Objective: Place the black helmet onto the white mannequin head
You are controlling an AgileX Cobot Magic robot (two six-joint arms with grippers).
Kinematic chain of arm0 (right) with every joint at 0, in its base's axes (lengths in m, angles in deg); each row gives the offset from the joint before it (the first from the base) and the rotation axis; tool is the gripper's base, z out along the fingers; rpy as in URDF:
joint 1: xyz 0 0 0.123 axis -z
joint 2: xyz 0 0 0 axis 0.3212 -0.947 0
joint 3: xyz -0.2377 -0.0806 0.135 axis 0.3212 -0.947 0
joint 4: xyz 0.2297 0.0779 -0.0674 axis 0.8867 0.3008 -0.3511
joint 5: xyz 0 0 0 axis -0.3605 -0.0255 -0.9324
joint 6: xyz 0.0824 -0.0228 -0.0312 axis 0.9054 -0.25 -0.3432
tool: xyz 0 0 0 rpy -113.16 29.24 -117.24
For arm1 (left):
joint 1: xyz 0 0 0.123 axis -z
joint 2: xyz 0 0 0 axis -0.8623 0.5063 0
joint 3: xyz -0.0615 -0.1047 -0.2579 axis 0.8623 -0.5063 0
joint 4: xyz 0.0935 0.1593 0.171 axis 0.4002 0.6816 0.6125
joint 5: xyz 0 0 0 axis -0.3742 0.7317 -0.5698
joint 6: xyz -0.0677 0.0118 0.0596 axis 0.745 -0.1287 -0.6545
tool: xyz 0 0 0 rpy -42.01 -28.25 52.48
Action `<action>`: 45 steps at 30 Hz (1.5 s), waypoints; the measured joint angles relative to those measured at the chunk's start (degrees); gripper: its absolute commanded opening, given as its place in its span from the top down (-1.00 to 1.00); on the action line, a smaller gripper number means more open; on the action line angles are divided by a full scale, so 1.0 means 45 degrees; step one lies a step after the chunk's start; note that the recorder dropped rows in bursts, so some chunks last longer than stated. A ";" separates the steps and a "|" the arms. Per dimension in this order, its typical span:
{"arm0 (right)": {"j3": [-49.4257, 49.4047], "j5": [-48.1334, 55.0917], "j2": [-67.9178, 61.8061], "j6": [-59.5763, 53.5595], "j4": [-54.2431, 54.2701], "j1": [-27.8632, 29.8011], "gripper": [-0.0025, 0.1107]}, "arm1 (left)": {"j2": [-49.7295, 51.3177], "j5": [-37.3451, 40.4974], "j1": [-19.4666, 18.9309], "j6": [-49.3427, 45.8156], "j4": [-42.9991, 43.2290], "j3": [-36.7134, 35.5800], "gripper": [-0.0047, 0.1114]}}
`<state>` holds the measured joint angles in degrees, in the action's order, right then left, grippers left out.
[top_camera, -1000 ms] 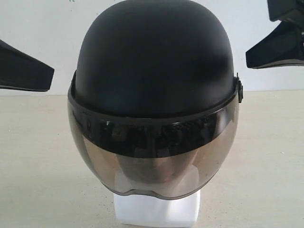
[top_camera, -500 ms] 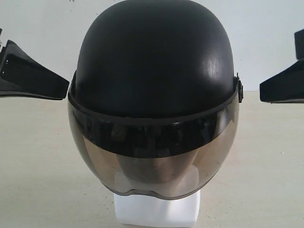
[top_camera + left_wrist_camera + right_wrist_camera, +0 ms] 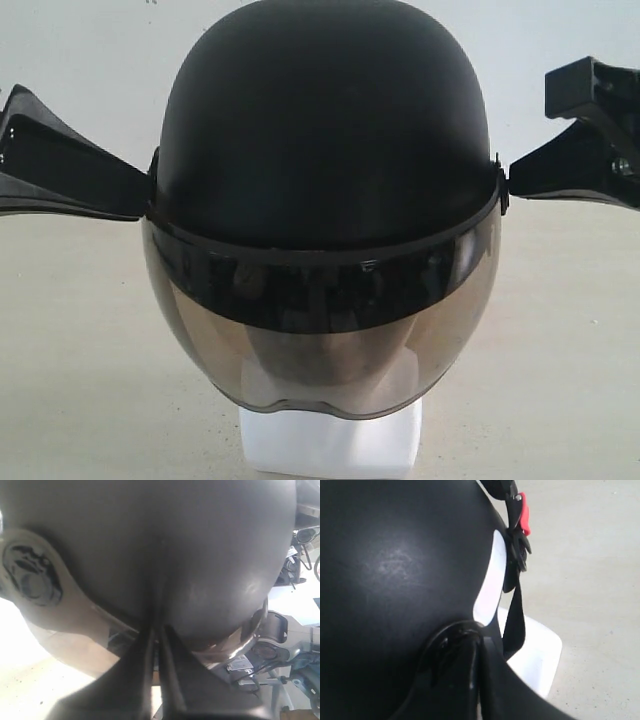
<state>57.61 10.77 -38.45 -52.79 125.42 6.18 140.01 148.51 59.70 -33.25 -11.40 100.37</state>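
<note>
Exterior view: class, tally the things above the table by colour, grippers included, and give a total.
Black: 3 (black helmet, left gripper, right gripper)
White: 1 (white mannequin head)
Total: 4

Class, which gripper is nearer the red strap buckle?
Right: the right gripper touches the black helmet on the side with the red buckle; the left gripper touches the opposite side.

From where I stand there is no lettering, brand or number to read anywhere on the black helmet (image 3: 325, 130). The round pivot cap (image 3: 31, 575) at the side of its visor (image 3: 320, 330) carries a dark raised pattern, but it is too blurred to make out.
</note>
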 measured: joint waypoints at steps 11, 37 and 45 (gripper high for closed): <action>0.0000 -0.0596 -0.0667 -0.0479 0.0685 0.0000 0.96 | -0.0459 0.0026 0.0000 0.0000 -0.0020 0.0000 0.84; 0.0000 -0.1234 -0.0667 -0.0753 0.1281 0.0000 0.96 | -0.1497 0.0026 0.0000 0.0101 0.0028 -0.0820 0.84; 0.0000 -0.0551 0.0871 -0.0052 -0.0169 0.0000 0.96 | -0.3053 0.0051 0.0000 0.0495 0.0364 -0.0820 0.84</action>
<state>57.61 8.29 -34.53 -53.03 124.66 6.18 126.27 148.74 59.70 -31.03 -9.77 96.67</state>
